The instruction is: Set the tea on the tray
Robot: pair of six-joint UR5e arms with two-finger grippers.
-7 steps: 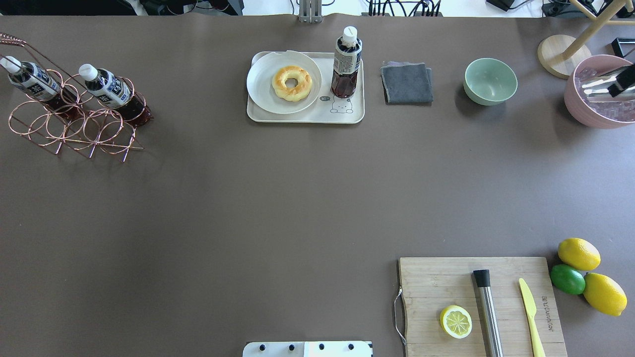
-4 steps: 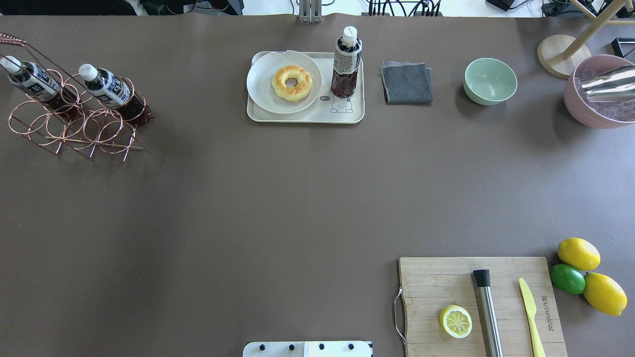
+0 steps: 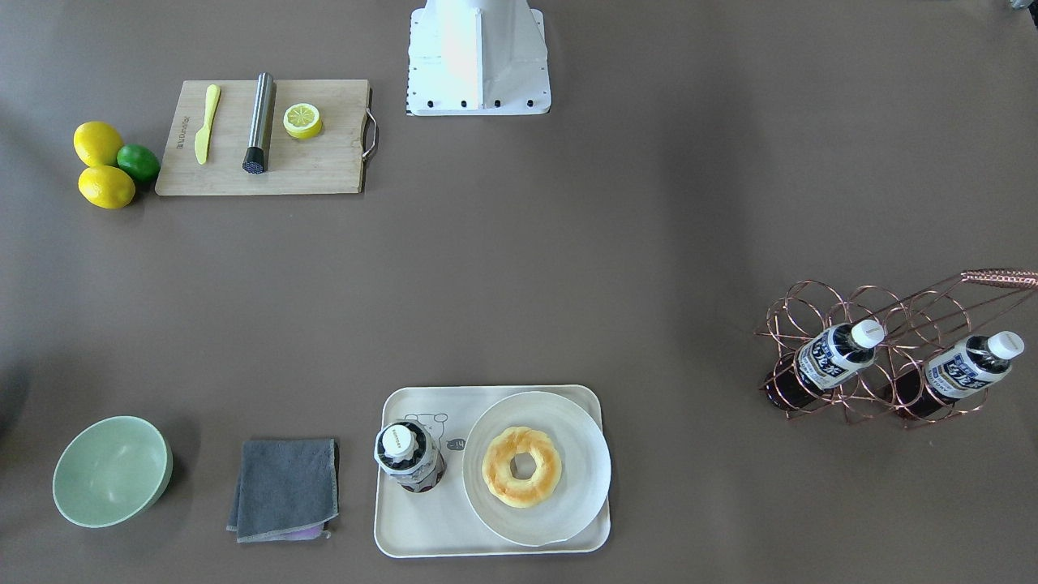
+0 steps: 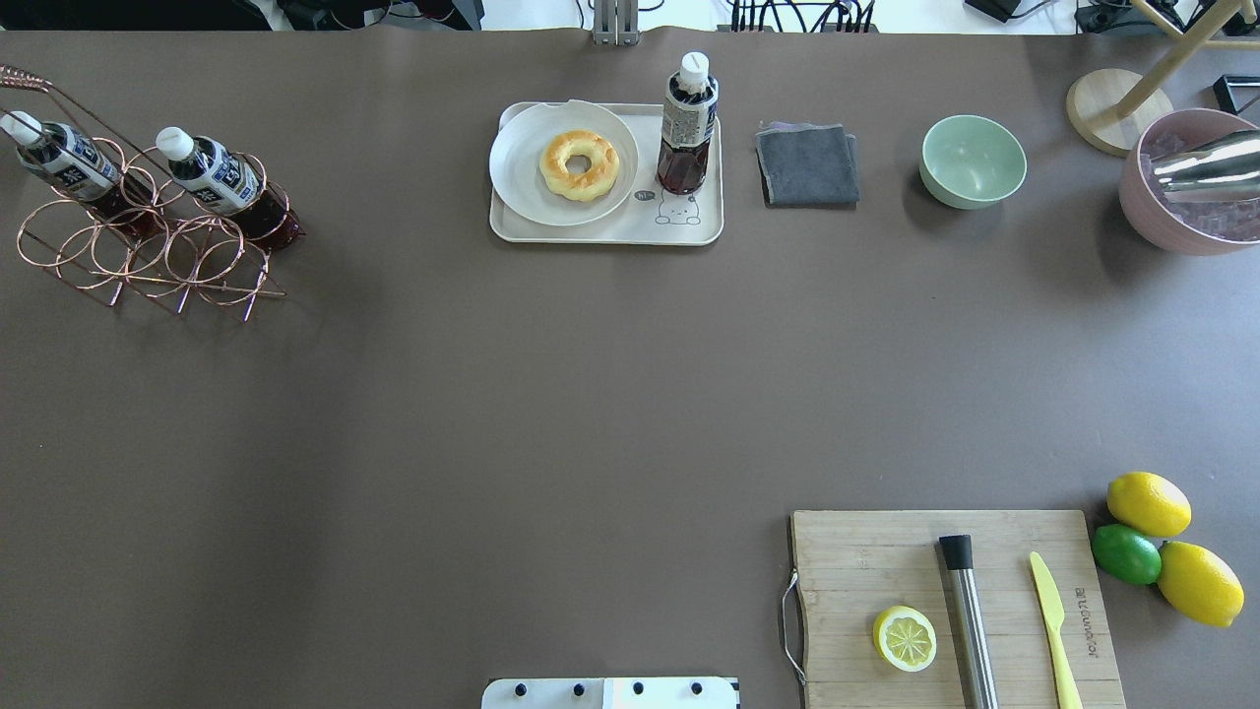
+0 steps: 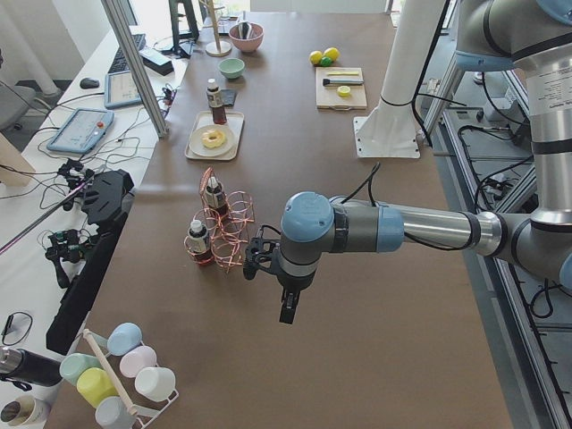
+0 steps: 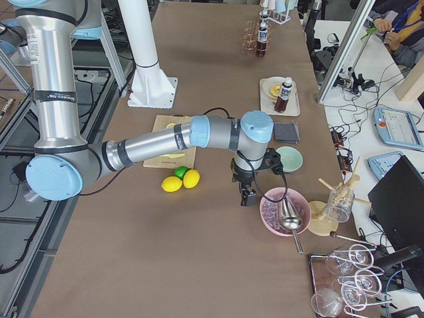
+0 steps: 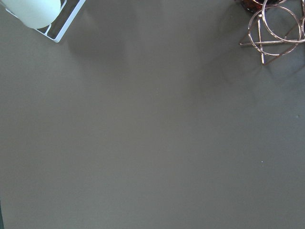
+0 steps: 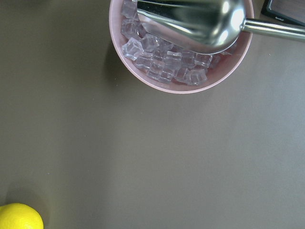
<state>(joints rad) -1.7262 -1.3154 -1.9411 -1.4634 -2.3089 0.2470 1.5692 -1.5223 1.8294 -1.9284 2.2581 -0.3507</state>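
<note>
A tea bottle with dark liquid and a white cap stands upright on the right part of the cream-white tray, above the drawn bear. It also shows in the front-facing view. Two more bottles alike lie tilted in a copper wire rack at the far left. My left gripper hangs over bare table near the rack, seen only in the left side view. My right gripper hangs beside the pink bowl, seen only in the right side view. I cannot tell whether either is open or shut.
A white plate with a doughnut takes the tray's left part. A grey cloth, green bowl and pink ice bowl with metal scoop stand to the right. A cutting board and citrus fruits lie near right.
The dark tip of my right gripper over the pink bowl at the overhead view's right edge has left that view. The bottle and tray have not moved.
</note>
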